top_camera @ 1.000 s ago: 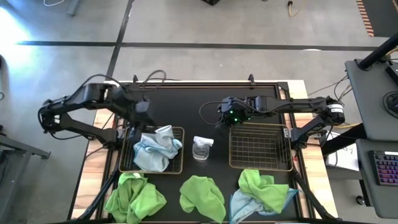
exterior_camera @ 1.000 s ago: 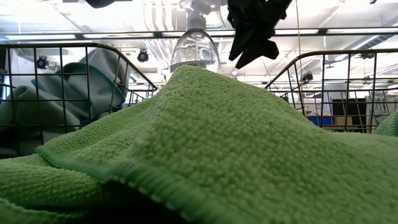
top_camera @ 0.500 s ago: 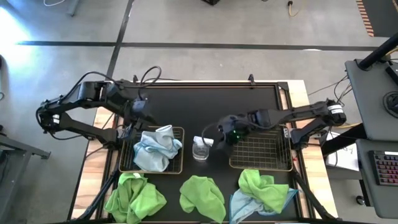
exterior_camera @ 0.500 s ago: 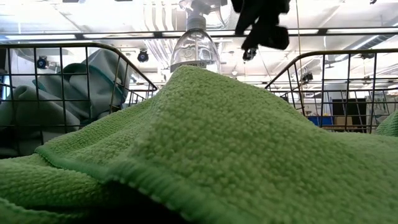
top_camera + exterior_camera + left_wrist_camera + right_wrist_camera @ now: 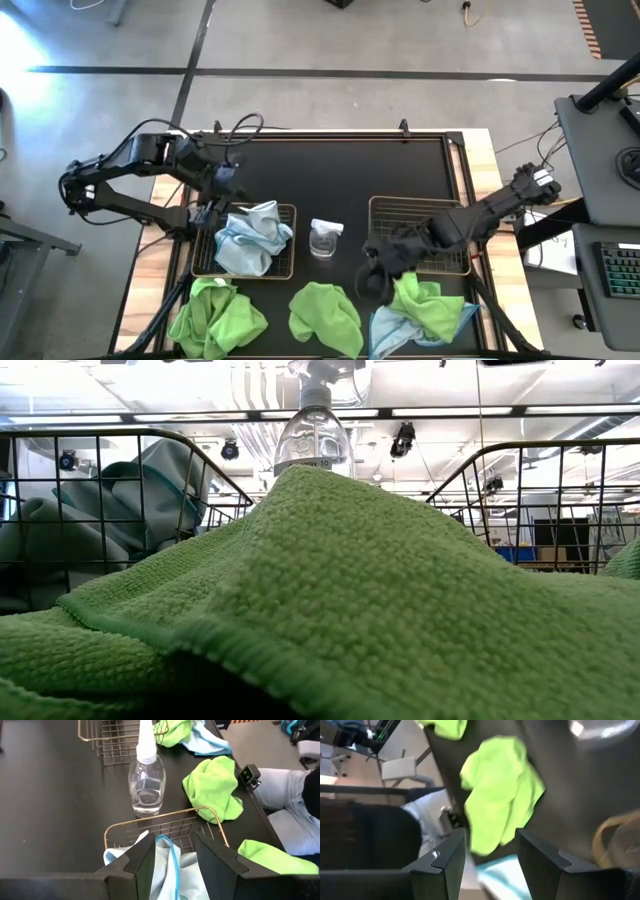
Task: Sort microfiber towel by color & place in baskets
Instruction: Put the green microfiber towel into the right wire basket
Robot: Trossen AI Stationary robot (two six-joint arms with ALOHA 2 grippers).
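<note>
Counting two wire baskets [image 5: 244, 273] [image 5: 417, 213], three green towels [image 5: 216, 315] [image 5: 325, 315] [image 5: 425, 303], two blue ones [image 5: 250, 238] [image 5: 385, 328], plus one clear bottle [image 5: 325, 238].

Left gripper [image 5: 172, 862]: seen with its two dark fingers [image 5: 142, 862] apart, nothing clamped between them.
Pale blue towel [image 5: 170, 867]: seen between and beyond the fingers, lying in the near basket, a brighter blue hem running along its edge.
Near basket [image 5: 165, 817]: bronze wire rim and grid base shown just beyond the fingertips.
Clear spray bottle [image 5: 146, 782]: placed upright on the black table [image 5: 50, 795], between the two baskets, white nozzle on top.
Far basket [image 5: 107, 742]: seen beyond the bottle, its wire grid bare where shown.
Lime green towel [image 5: 215, 787]: crumpled on the table beside the near basket.
Second green towel [image 5: 277, 860]: lies nearer, at the table edge.
Green and blue towels [image 5: 192, 735]: heaped together beside the far basket.
</note>
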